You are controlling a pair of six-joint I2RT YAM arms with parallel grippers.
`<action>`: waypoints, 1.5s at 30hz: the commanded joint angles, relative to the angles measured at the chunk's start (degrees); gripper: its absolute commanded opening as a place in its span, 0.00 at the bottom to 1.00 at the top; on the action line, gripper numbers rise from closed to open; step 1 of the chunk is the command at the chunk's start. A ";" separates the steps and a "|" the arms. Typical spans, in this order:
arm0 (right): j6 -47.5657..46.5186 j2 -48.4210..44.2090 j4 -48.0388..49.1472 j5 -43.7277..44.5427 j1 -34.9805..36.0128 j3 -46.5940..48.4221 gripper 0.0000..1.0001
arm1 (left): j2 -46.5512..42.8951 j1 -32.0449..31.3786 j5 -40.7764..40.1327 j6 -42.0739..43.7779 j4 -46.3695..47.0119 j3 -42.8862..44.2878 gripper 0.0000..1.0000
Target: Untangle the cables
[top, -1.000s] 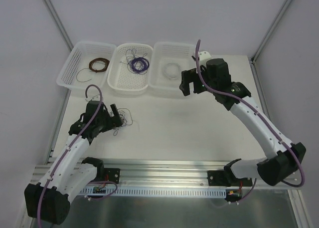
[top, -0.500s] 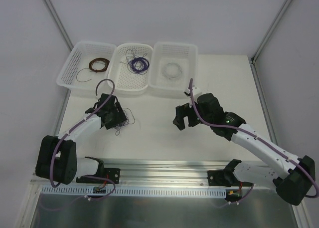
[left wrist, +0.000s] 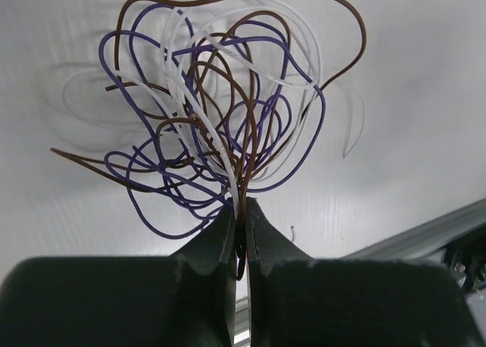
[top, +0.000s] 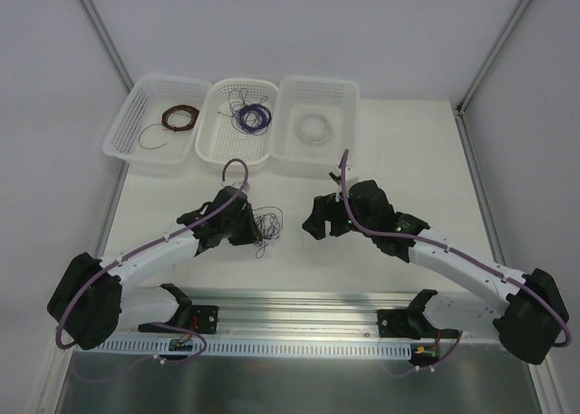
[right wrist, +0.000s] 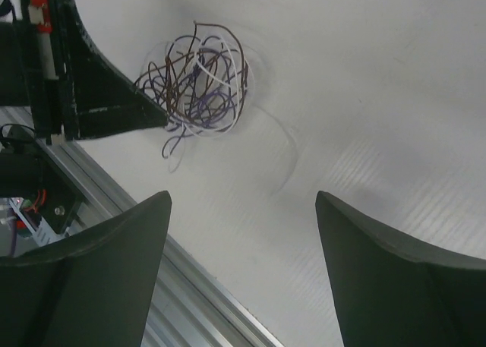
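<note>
Cables [top: 265, 225] are sitting in one small tangle of purple, brown and white strands over the table [top: 408, 160], near its front middle, between your two grippers. Your left gripper [top: 246, 230] is reaching in from the left and pinching the tangle at its edge. In the left wrist view its jaws are pressing almost fully together on a few brown and white strands, and the loose loops are fanning out beyond the fingertips [left wrist: 228, 224]. The loops seem to be hanging slightly off the surface, judging by the faint shadows under them, but you are not getting a clear enough angle to be sure.

Your right gripper [top: 319, 222] is hovering just to the right of the tangle, apart from it. Its jaws are standing wide open and gripping nothing, and its wrist camera is looking past both fingers at the tangle and the left gripper's dark wedge.

Along the far edge three white baskets [top: 275, 124] are standing side by side, holding a brown coil [top: 179, 117], a purple coil [top: 251, 117] and a pale coil [top: 313, 126].
</note>
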 commanded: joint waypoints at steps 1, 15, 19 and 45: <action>4.79 2.40 8.89 -3.30 0.26 -0.91 0.80 | -4.80 -3.19 1.81 -3.69 1.97 -1.91 0.00; 6.03 15.85 15.05 -8.50 2.80 2.60 0.33 | -7.80 -6.54 5.50 -3.52 2.06 -4.37 0.00; 5.07 17.96 14.44 -7.80 3.42 4.36 0.31 | -7.53 -7.42 6.11 -3.08 2.15 -4.46 0.00; -1.00 28.24 4.51 -12.18 4.12 17.29 0.22 | -10.00 -9.10 7.08 -2.29 2.06 -7.10 0.00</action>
